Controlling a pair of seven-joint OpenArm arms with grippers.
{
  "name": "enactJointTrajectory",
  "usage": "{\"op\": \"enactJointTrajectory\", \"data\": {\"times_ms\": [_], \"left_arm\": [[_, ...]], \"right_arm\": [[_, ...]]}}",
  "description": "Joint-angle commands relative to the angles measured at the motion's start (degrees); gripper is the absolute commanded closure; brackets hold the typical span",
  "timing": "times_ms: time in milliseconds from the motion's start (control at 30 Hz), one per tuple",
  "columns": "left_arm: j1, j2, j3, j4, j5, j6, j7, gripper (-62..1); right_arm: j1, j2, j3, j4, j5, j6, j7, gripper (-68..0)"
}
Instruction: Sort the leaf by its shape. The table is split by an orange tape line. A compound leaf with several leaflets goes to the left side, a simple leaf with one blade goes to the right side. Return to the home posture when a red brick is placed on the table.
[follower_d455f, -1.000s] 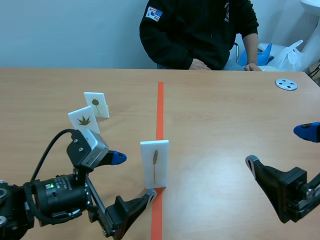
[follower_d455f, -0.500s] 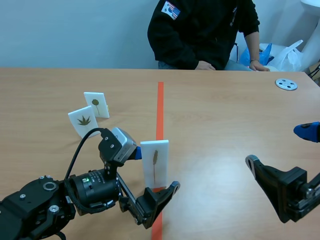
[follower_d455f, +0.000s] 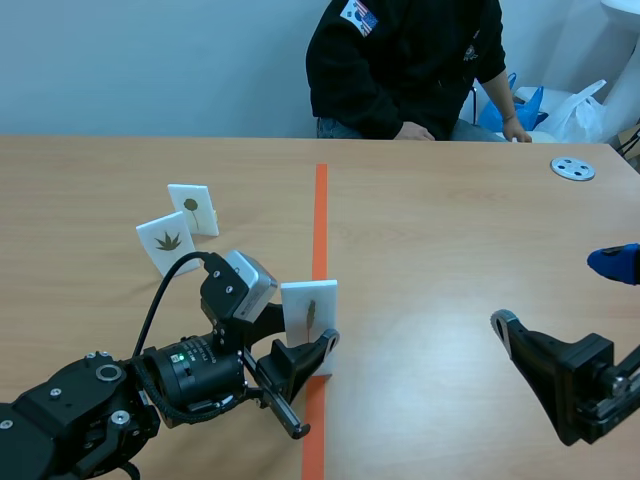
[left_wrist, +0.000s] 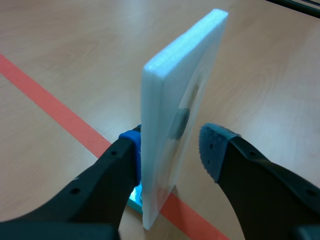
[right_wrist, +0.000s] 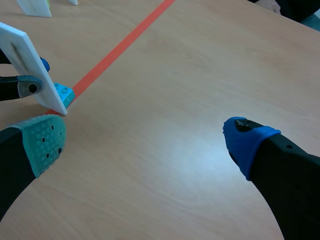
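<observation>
The white foam card bearing a slender brown leaf (follower_d455f: 309, 312) stands upright on the orange tape line (follower_d455f: 321, 205), between the fingers of the left hand (left_wrist: 172, 145). That hand is released: one pad touches the card's back, the other sits just off its face. The right hand (right_wrist: 146, 140), also released, hangs well apart over the wooden tabletop (follower_d455f: 450, 220).

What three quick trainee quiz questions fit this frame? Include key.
1. True or false: the right pincer is holding a card.
2. The card between the fingers of the left pincer stands: A) on the tape line; B) far to the left; C) far to the right.
3. How many other cards stand left of the tape line?
Key: 1 false, it is open with nothing in it; 2 A; 3 two.
</observation>
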Motion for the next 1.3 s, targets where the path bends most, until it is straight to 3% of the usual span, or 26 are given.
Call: {"op": "enactJointTrajectory", "data": {"times_ms": [0,333,500,667,1067,1267], "left_arm": [[-0.3,0.6,0.0,1.4,-0.5,-0.3,-1.0,-17.4],[-0.2,0.6,0.0,1.5,-0.5,-0.5,-1.0,-3.8],[0.7,0.4,-0.1,3.8,-1.0,-1.3,-0.6,-3.8],[4.0,-0.7,-2.2,12.9,-4.5,-2.1,4.9,-3.8],[14.6,-1.0,-17.5,33.6,-10.1,-1.6,19.1,-3.8],[16.5,-1.0,-25.9,34.8,-11.3,4.5,21.6,-3.8]], "right_arm": [[0.7,0.1,0.2,1.1,0.2,0.0,0.9,-65.9],[0.7,0.1,0.2,1.1,0.2,0.0,0.8,-65.9],[0.7,0.1,0.2,1.1,0.2,0.0,0.8,-65.9],[0.7,0.1,0.2,1.1,0.2,0.0,0.8,-65.9],[0.7,0.1,0.2,1.1,0.2,0.0,0.8,-65.9],[0.7,0.1,0.2,1.1,0.2,0.0,0.8,-65.9]]}}
